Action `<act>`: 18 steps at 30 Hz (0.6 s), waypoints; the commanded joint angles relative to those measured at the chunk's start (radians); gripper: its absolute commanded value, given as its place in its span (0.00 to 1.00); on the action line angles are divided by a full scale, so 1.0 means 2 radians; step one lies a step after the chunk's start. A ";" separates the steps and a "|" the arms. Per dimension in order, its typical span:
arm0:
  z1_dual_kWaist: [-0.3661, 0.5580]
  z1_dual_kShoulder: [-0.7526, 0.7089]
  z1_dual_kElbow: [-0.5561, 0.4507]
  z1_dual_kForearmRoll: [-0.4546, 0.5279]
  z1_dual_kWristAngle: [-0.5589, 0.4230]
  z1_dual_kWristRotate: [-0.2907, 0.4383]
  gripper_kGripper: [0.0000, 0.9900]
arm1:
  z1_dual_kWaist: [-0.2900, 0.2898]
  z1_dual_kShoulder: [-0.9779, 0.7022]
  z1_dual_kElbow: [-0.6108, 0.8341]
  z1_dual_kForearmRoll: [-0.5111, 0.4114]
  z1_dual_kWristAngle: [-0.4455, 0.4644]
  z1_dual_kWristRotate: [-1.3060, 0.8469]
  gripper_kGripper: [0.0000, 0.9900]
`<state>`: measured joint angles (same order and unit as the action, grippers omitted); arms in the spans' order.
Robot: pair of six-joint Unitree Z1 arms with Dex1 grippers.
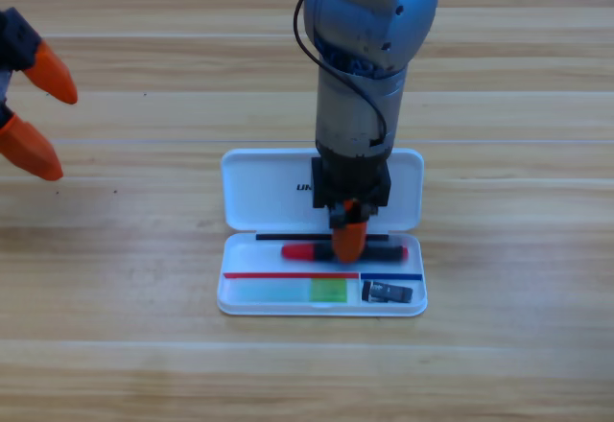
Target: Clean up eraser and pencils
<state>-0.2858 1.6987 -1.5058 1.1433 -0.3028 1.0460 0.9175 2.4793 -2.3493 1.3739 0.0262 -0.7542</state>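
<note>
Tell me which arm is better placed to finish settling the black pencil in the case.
The right. Its gripper is directly over the black pencil in the white case, while the left gripper waits open at the table's left edge.

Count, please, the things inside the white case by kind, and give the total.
Flat strips: 1 set, the blue and green strips in the lower left compartment.
Pencils: 1, the black pencil with red cap in the upper tray, under the right gripper.
Erasers: 1, the eraser in the lower right compartment.
Total: 3 in the white case.
The left gripper waits at the left edge.
</note>
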 commanded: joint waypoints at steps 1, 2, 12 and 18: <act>0.009 0.021 0.011 -0.004 -0.006 0.005 1.00 | 0.024 -0.027 0.000 0.022 0.000 0.010 0.87; 0.009 0.022 0.012 -0.005 -0.006 0.005 1.00 | 0.024 -0.038 0.000 0.026 0.004 0.011 0.87; 0.016 0.033 0.017 -0.028 -0.013 0.005 1.00 | 0.033 -0.221 0.047 0.034 0.093 0.083 0.90; 0.041 0.089 -0.042 -0.041 -0.041 0.005 1.00 | 0.033 -0.302 0.105 0.009 0.119 0.121 0.90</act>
<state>-0.2691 1.7479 -1.5182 1.0816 -0.3416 1.0461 0.9581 1.9973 -2.2299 1.4189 0.2402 -0.5441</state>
